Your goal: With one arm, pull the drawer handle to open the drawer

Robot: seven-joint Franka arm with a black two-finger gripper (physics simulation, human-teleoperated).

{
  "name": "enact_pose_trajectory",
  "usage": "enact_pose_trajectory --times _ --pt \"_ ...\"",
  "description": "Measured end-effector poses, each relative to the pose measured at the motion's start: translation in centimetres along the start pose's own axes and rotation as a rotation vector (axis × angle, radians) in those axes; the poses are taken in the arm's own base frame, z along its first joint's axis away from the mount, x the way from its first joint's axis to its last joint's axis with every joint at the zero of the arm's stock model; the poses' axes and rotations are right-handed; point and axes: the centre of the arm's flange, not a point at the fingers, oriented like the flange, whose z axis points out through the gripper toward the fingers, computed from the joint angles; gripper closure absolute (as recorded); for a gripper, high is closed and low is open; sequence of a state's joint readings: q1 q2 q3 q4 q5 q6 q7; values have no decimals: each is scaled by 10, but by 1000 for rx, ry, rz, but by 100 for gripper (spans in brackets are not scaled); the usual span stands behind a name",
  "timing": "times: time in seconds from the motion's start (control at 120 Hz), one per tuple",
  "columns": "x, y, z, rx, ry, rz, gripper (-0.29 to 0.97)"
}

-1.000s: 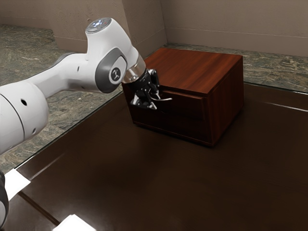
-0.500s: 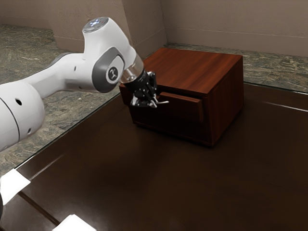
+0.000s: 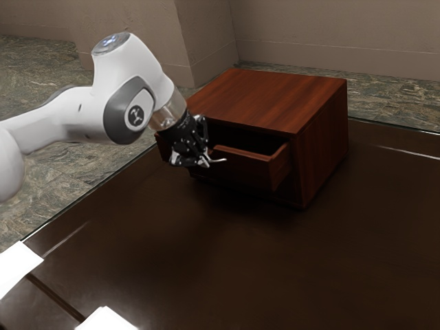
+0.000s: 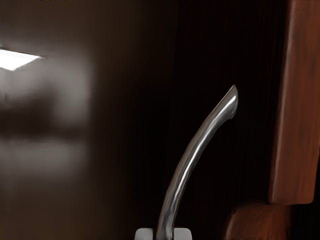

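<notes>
**Hand clamped on drawer handle, drawer partly out**

Exterior view: white arm (image 3: pixel 82 120) comes in from the exterior view's left. Its black hand (image 3: pixel 198 158) sits at the front of the red-brown wooden cabinet (image 3: pixel 282 96). The hand is closed on the drawer handle (image 3: pixel 218 159), a thin silver bar sticking out from the drawer front toward the hand. The drawer (image 3: pixel 251 163) is partly open: its front stands clear of the cabinet face, with a dark gap behind it at the top and its side panel showing on the right end. The cabinet rests on the dark glossy counter (image 3: pixel 240 275), toward the far side.

Wrist view: the curved metal handle (image 4: pixel 195 160) runs up from between two pale finger pads (image 4: pixel 144 233), one touching it on each side. The wood of the drawer front (image 4: pixel 297 100) is just beside it.

Two white sheets (image 3: pixel 15 265) lie at the counter's near-left corner, well apart from the cabinet.
</notes>
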State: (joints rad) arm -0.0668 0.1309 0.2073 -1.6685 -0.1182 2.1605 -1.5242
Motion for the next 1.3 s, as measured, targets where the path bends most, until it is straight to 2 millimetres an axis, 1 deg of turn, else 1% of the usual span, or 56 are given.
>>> enact_pose_trajectory --times 0.133,0.35,0.533,0.658,0.958,1.3 --pt "1 -9 -2 7 -3 -2 78" --pt "3 -23 -11 10 -10 -5 79" --pt "7 -42 -16 15 -21 -11 79" --pt "9 -55 -24 7 -30 -15 79" --pt "11 -76 -32 1 -37 -15 79" --pt "12 -86 -31 -1 -35 -11 78"
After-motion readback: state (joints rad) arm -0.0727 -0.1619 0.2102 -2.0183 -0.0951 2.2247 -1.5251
